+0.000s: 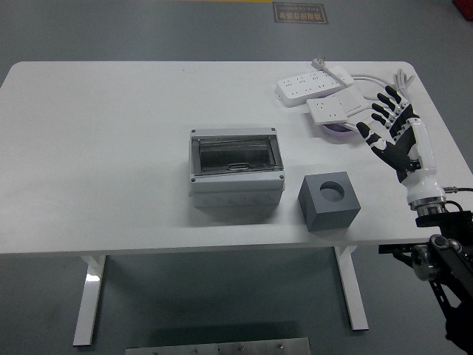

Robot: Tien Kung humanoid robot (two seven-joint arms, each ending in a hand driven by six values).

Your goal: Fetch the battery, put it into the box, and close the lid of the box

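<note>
Progress: I am judging the task as finished or very nearly so; the box (236, 168) is sitting with its clear lid (236, 155) lying flat and shut over the opening.
Battery: I am not seeing it on the table (96, 148); a small pale shape is showing through the lid, near its front edge, but it is too blurred for me to call it the battery or just a latch.
Remaining: nothing is clearly outstanding, unless the battery is not in fact inside, which the view is not letting me check.
Right hand: the right hand (393, 127) is hovering over the table's right side with fingers spread, released, holding nothing; it is sitting well apart from the box, near the power strips.
Left hand: not showing in the view.
Box appearance: light grey housing, corner screws showing, smoky transparent lid, standing upright near the table's middle.
Grey block: the grey block (329, 200) with a round hole in its top is resting just right of the box, hole looking empty.
Clutter: two white power strips (314, 83) and a cable are lying at the far right corner, beside a small purple item partly hidden.
</note>
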